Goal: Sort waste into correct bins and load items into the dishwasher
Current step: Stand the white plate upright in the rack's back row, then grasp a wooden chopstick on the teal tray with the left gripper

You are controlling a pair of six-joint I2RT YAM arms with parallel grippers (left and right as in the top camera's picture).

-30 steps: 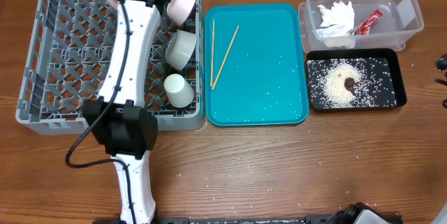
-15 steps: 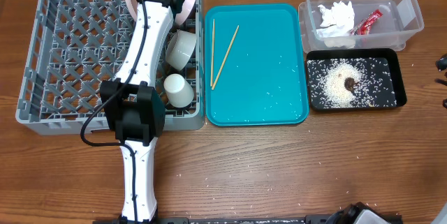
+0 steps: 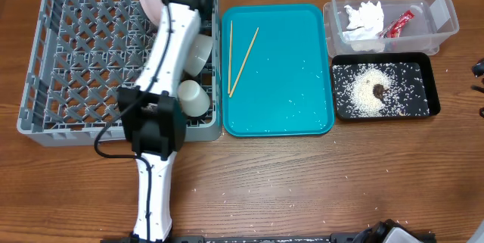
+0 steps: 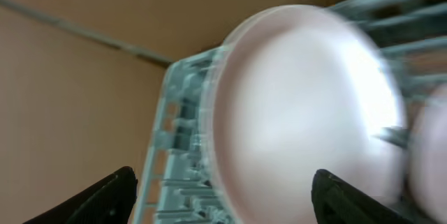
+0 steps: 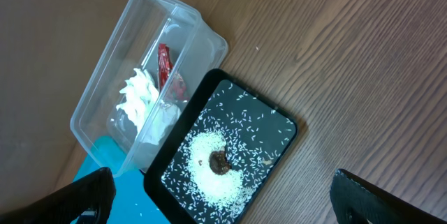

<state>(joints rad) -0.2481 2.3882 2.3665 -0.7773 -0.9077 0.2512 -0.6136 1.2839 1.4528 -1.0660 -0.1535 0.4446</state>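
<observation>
Close up, pink plate [image 4: 300, 105] standing in grey rack [image 4: 171, 147], left jaws parted

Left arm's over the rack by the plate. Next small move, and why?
Probably lift the left end effector away from the round pink plate: its fingers look spread and the plate stands in the grey lattice dish rack. The thin wooden chopsticks wait on the teal tray.

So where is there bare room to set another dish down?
In the grey rack, the left half, between its left wall and the left arm, shows only bare pegs. The teal tray is almost bare right of the chopsticks. Crowded: the rack's right column, with bowl, cup and plate.
</observation>
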